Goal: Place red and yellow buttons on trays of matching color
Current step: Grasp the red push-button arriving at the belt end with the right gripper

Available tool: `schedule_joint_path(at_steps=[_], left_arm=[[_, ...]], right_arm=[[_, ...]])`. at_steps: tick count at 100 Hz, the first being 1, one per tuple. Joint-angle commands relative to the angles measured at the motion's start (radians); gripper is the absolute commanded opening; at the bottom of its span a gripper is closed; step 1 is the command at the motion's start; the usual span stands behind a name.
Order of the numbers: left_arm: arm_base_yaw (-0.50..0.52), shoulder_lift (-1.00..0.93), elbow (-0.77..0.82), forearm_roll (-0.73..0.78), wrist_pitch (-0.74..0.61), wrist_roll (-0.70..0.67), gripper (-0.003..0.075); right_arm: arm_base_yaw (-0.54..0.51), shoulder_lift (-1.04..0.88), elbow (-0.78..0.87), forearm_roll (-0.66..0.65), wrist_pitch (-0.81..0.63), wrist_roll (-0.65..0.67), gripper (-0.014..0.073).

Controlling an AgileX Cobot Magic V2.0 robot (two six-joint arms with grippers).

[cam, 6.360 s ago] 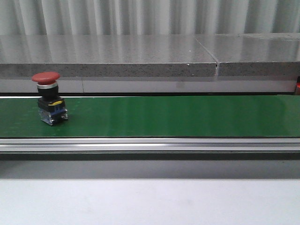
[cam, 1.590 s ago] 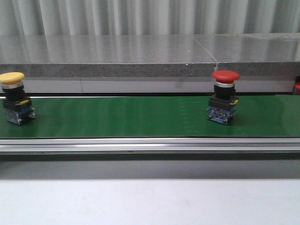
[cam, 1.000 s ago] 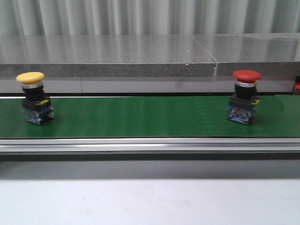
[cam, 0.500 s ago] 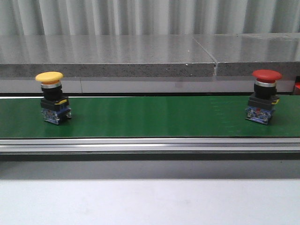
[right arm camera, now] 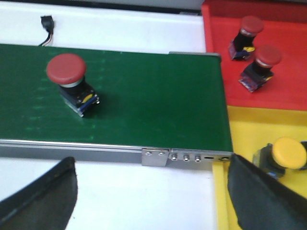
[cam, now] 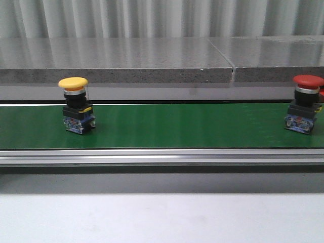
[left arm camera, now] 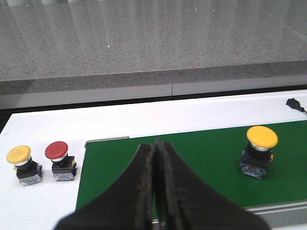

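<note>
On belt: yellow button (cam: 75,105) left, red button (cam: 305,103) far right, both upright.
Trays: red tray (right arm camera: 288,72) with two red buttons; yellow tray (right arm camera: 249,139) with one yellow.
Left gripper (left arm camera: 155,191): pressed closed, empty.
Right gripper (right arm camera: 153,191): spread wide, empty.
Writing: none legible.

L hand (left arm camera: 154,191) fingers pressed together; R hand (right arm camera: 152,201) fingers spread wide, empty.

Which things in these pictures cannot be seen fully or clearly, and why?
- Red tray and yellow tray: right wrist view only, cut off by the picture edge.
- Yellow button in the yellow tray: partly hidden by a finger of the right end effector.
- Red button on the belt: front view, its cap touches the picture edge.
- Both arms: out of the front view.
</note>
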Motion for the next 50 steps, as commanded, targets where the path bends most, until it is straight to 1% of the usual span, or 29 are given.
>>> schedule_joint_path(at_steps=[1, 20, 30, 50], left_arm=[[-0.007, 0.005, -0.026, -0.022, -0.074, -0.001, -0.002], [-0.007, 0.005, -0.026, -0.022, -0.074, -0.001, -0.002], [-0.007, 0.005, -0.026, -0.022, -0.074, -0.001, -0.002], [-0.007, 0.005, -0.026, -0.022, -0.074, -0.001, -0.002]], right_arm=[[0.021, 0.109, -0.053, 0.052, -0.073, -0.065, 0.0629], [0.082, 0.312, -0.088, 0.067, -0.132, -0.084, 0.0629], [0.104, 0.395, -0.111, 0.067, -0.14, -0.084, 0.0629], [0.116, 0.541, -0.182, 0.067, -0.174, -0.084, 0.0629]])
